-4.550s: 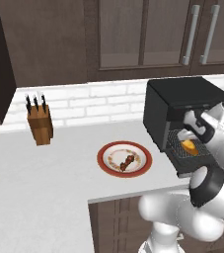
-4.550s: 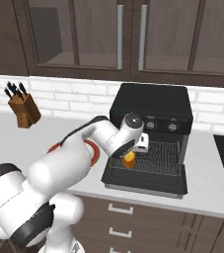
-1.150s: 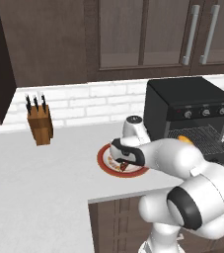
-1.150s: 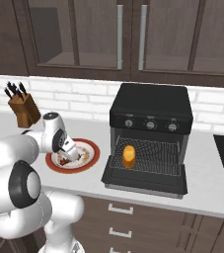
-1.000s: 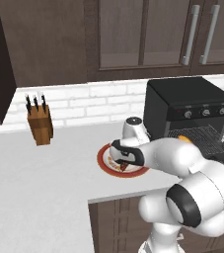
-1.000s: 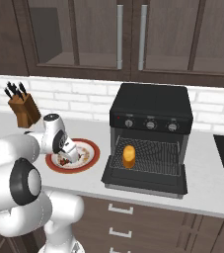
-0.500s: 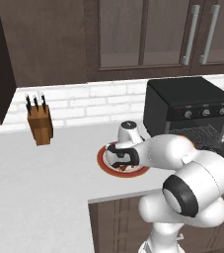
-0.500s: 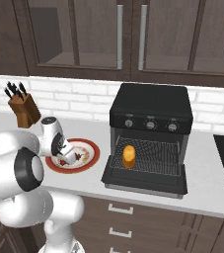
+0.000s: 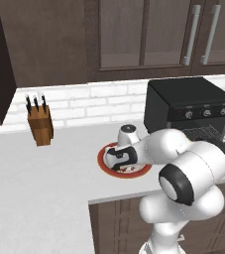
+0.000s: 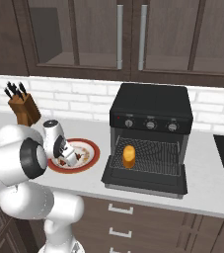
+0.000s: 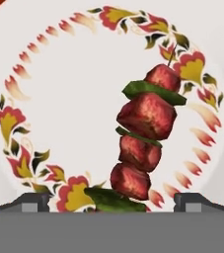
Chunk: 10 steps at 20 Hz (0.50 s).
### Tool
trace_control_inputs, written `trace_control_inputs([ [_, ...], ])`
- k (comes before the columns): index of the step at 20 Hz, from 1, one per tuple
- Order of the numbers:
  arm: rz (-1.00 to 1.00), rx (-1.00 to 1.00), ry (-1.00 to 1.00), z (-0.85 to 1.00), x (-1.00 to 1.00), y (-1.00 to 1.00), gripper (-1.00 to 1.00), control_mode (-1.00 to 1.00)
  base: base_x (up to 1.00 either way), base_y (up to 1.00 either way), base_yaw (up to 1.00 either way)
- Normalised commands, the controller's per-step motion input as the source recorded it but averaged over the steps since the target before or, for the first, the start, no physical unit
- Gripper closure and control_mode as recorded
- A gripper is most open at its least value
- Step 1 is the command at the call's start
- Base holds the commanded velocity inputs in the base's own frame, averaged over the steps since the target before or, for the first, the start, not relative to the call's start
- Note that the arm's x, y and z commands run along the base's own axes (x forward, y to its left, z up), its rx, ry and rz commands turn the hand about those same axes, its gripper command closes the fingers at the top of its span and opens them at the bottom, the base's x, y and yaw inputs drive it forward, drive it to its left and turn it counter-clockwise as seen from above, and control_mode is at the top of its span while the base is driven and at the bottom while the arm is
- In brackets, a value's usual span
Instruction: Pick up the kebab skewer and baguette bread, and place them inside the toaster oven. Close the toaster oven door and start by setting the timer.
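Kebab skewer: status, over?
Gripper open, fingers straddling kebab skewer on plate. Baguette bread already in toaster oven, door down. Nothing blocking.

2 base cameras look forward and down from behind the arm, left and right, sharing the grey countertop [image 9: 44, 183], red-rimmed floral plate [image 10: 91, 153] and boxy black toaster oven [image 10: 150, 111]. The hand camera stares close down onto that plate [image 11: 59, 99].
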Motion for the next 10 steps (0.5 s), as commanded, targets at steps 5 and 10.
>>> trace_control_inputs([
  [5,0.00,0.01,0.00,-0.12,0.00,0.00,1.00,-1.00,0.00,0.00,0.00],
  [10,0.00,0.00,0.03,-0.10,0.01,0.01,1.00,-1.00,0.00,0.00,0.00],
])
